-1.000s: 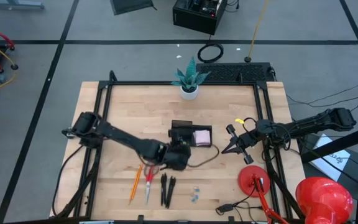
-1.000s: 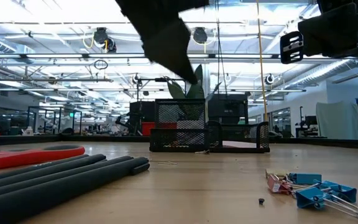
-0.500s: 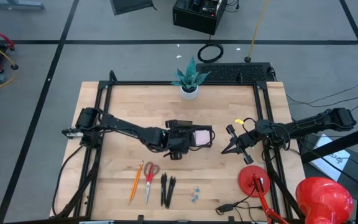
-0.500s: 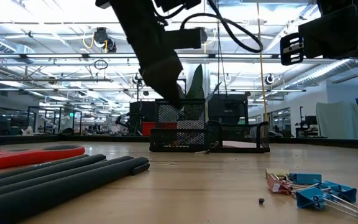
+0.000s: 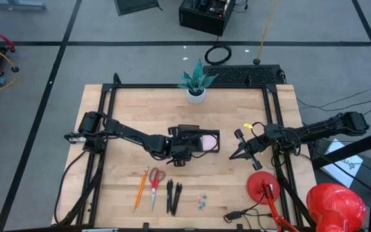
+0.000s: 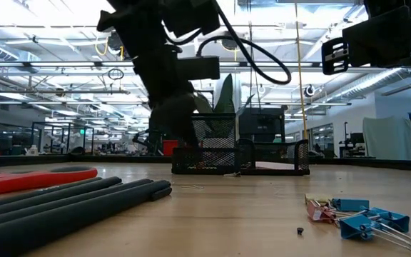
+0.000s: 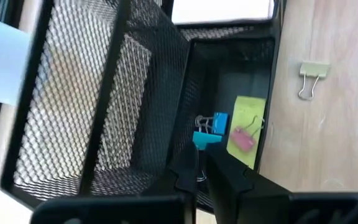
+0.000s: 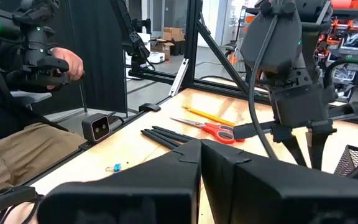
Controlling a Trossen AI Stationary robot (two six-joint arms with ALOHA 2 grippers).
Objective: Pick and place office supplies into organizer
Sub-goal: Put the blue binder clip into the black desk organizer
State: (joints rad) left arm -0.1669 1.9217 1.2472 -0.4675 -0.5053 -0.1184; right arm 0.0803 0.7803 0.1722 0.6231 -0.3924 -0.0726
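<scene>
Left gripper (image 5: 181, 153): over the organizer (image 5: 210, 149), fingers closed on a blue clip (image 7: 205, 138) inside its compartment, beside a yellow piece (image 7: 247, 130). Step, by judgement: depositing the clip. Next: part the fingers, lift clear.
Right gripper (image 5: 240, 153): idle, well right of the organizer, fingers together, empty.
Pencils (image 5: 138, 188), scissors (image 5: 154, 186), pens (image 5: 172, 195), clips (image 5: 203, 200): on the table near the organizer's front.

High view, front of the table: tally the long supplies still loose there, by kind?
Pencils: 2
Scissors: 1
Pens: 4
Total: 7
</scene>
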